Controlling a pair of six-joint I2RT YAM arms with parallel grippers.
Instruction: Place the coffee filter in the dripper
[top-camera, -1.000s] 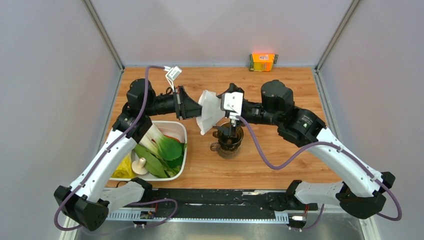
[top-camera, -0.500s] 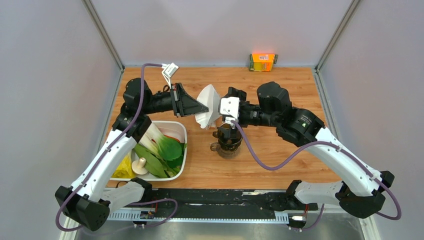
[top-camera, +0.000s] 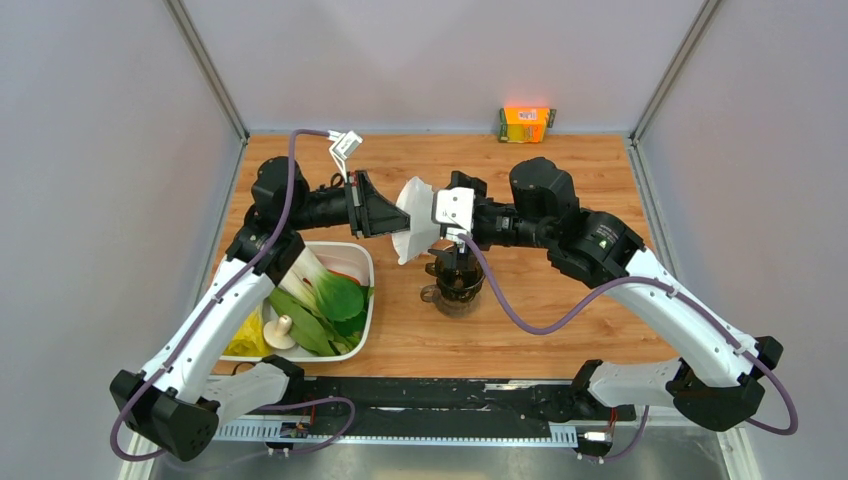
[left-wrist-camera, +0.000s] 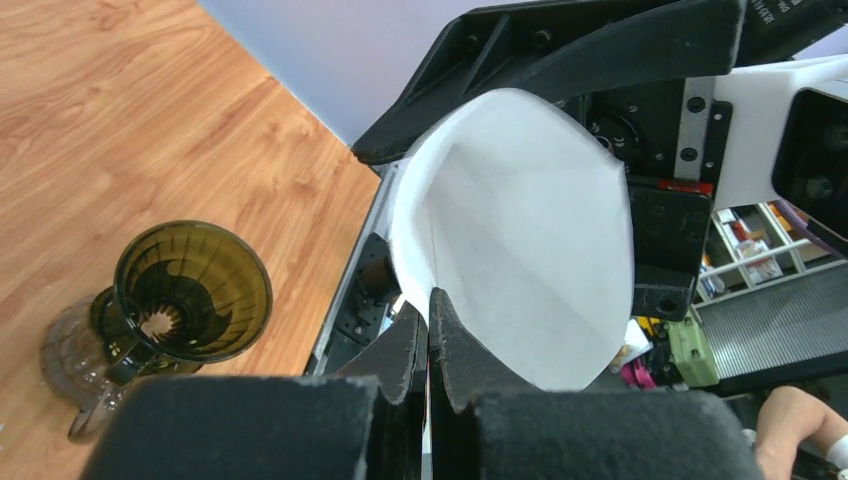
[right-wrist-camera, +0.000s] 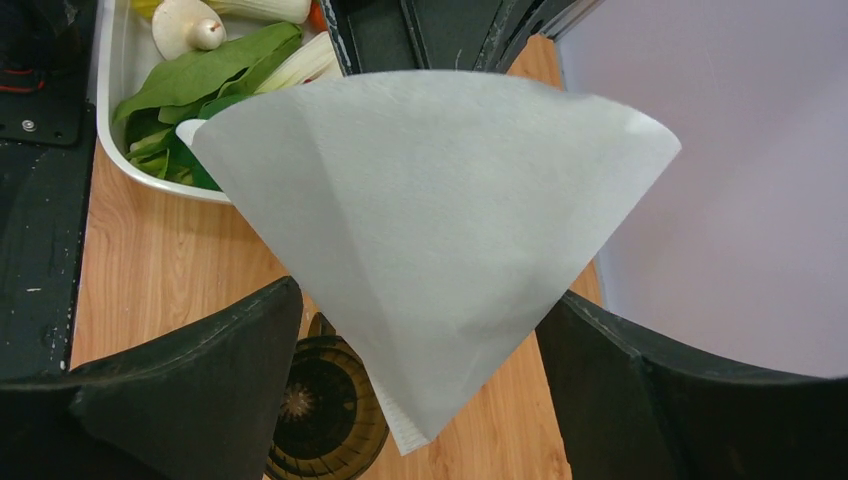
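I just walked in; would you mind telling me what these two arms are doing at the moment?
The left end effector is shut on the edge of the white coffee filter and holds it in the air. The right end effector faces it, open, with one finger on each side of the paper cone, not gripping it. The dripper stands empty on a clear glass jug on the table below. The filter is not yet in it.
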